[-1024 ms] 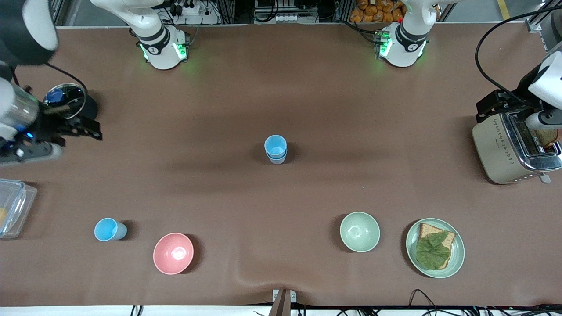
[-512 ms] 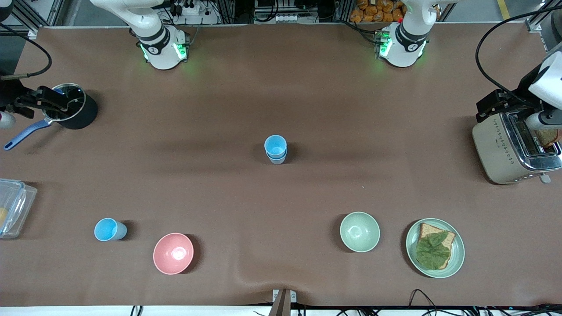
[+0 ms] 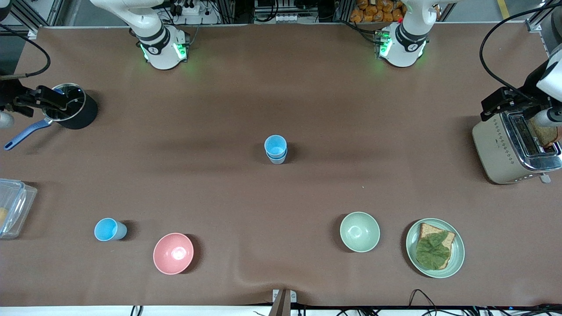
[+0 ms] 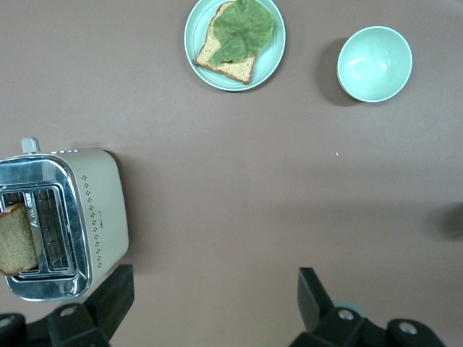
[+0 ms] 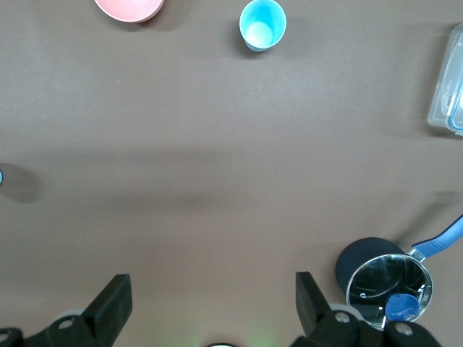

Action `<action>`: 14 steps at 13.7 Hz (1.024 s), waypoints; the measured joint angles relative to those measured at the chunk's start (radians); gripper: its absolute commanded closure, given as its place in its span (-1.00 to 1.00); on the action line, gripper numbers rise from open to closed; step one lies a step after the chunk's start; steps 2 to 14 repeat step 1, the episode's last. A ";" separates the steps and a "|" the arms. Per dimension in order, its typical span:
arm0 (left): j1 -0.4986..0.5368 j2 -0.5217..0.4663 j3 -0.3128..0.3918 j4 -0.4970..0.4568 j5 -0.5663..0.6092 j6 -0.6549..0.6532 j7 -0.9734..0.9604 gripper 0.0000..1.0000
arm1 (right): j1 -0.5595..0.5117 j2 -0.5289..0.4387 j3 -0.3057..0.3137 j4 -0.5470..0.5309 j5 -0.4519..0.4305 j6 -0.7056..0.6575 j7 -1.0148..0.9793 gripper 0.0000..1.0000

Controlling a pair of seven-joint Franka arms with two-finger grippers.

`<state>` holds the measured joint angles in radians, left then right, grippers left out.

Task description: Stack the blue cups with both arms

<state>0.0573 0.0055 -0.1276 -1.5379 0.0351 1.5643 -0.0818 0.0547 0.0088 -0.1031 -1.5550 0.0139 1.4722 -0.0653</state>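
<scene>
A stack of blue cups (image 3: 275,149) stands upright at the table's middle. A single blue cup (image 3: 107,230) stands near the front edge toward the right arm's end; it also shows in the right wrist view (image 5: 262,24). My right gripper (image 3: 55,100) is open and empty, held high over a black pot (image 3: 83,116); its open jaws show in the right wrist view (image 5: 210,307). My left gripper (image 3: 494,105) is open and empty, held high beside a toaster (image 3: 505,149); its open jaws show in the left wrist view (image 4: 212,300).
A pink bowl (image 3: 173,253), a pale green bowl (image 3: 359,231) and a plate (image 3: 456,254) with bread and lettuce sit near the front edge. The toaster holds a bread slice (image 4: 16,238). A clear plastic container (image 3: 11,206) lies at the right arm's end.
My right arm has swung away from the front camera and now hangs over the pot. My left gripper has shifted slightly over the toaster. The cups have not moved.
</scene>
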 measured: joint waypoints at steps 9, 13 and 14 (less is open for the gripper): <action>0.000 0.000 0.000 0.001 0.000 -0.003 0.000 -1.00 | 0.000 0.000 0.000 0.000 0.000 0.000 0.000 -1.00; 0.000 0.000 0.000 0.001 0.000 -0.003 0.000 -1.00 | 0.000 0.000 0.000 0.000 0.000 0.000 0.000 -1.00; 0.000 0.000 0.000 0.001 0.000 -0.003 0.000 -1.00 | 0.000 0.000 0.000 0.000 0.000 0.000 0.000 -1.00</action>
